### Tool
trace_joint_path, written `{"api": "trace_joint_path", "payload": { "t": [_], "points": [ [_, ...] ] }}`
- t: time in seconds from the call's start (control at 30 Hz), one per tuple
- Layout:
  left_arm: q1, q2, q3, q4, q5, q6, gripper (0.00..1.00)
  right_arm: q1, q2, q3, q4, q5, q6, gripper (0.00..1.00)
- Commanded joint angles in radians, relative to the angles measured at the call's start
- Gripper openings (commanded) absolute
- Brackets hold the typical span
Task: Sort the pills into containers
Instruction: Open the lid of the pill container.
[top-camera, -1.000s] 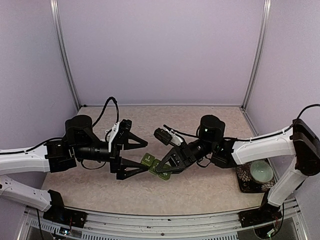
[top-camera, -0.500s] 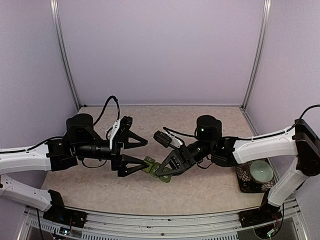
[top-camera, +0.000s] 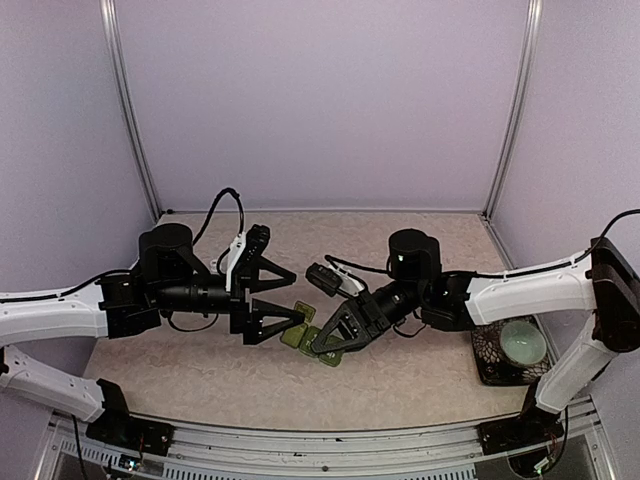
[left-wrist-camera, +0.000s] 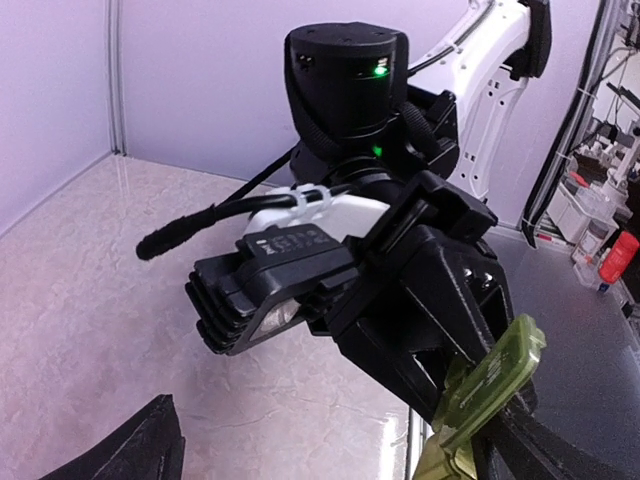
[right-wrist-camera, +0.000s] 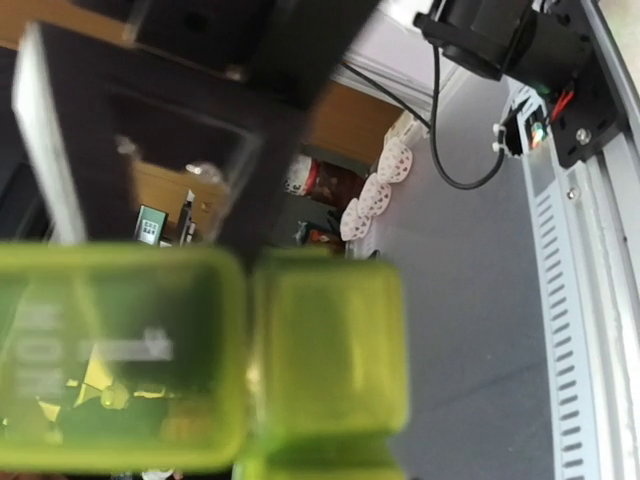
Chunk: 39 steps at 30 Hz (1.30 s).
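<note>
**Right claw clamped on the pill box, left claw spread wide beside it**

Right claw has its two fingers pinched tight on the dark green pill-box strip. It holds the strip well to the left of the pale green bowl, out over the middle of the table. The left wrist view shows the grip from the front. The black fingers close on the strip, which sits tilted, with one flat square section sticking up past the fingertips. Its lower end runs out of that view, so whether it rests on the table cannot be told.

In the right wrist view the strip fills the lower half, close and blurred. Two yellow-green see-through compartments sit side by side. The left one carries raised lettering too soft to read.

Left claw is farther still from the bowl, on the far side of the strip, with its tips pointing back toward the bowl. Its jaws stand far apart and nothing is held between them. The tip of its lower finger is just beside the end of the strip that lies away from the bowl. Whether it touches the strip cannot be told. The upper finger is apart from the strip.
</note>
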Motion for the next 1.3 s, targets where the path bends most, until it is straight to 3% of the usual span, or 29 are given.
{"api": "trace_joint_path", "payload": {
  "t": [0.0, 0.2, 1.0, 1.27],
  "points": [
    [0.019, 0.041, 0.043, 0.013, -0.067, -0.04, 0.96, 0.012, -0.013, 0.053, -0.08, -0.01, -0.072, 0.0],
    [0.042, 0.064, 0.05, 0.04, -0.034, -0.101, 0.96, 0.015, -0.01, 0.088, -0.203, 0.012, -0.16, 0.0],
    [0.066, 0.13, 0.105, -0.101, -0.018, -0.081, 0.89, -0.005, -0.029, 0.096, -0.254, 0.001, -0.21, 0.0],
    [0.084, 0.061, 0.071, -0.016, -0.172, -0.195, 0.99, -0.029, -0.009, 0.092, -0.257, 0.001, -0.209, 0.0]
  ]
}}
